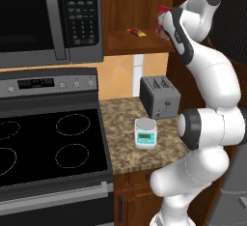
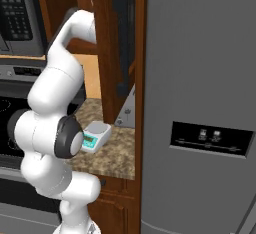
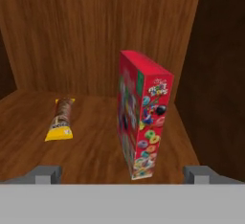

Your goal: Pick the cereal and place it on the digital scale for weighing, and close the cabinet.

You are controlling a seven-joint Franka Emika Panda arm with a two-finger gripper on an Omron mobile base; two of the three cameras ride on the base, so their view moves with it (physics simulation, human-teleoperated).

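My pincer [image 3: 123, 174] is wide open, nothing held, up inside the cabinet [image 3: 95, 31]. Cereal [image 3: 142, 115] stands upright on the shelf dead ahead, btwn my fingertips, narrow edge facing me; straight reach in.

I read the cereal [image 3: 143, 117] as a red box with multicolour loop print. Packet [image 3: 61, 125] yellow with brown, possibly some red. Digital scale [image 1: 145, 133] white, teal front. Toaster [image 1: 159, 96] grey. Cabinet [image 3: 95, 36] reddish-brown woodgrain. Counter [image 1: 120, 123] speckled brown granite.
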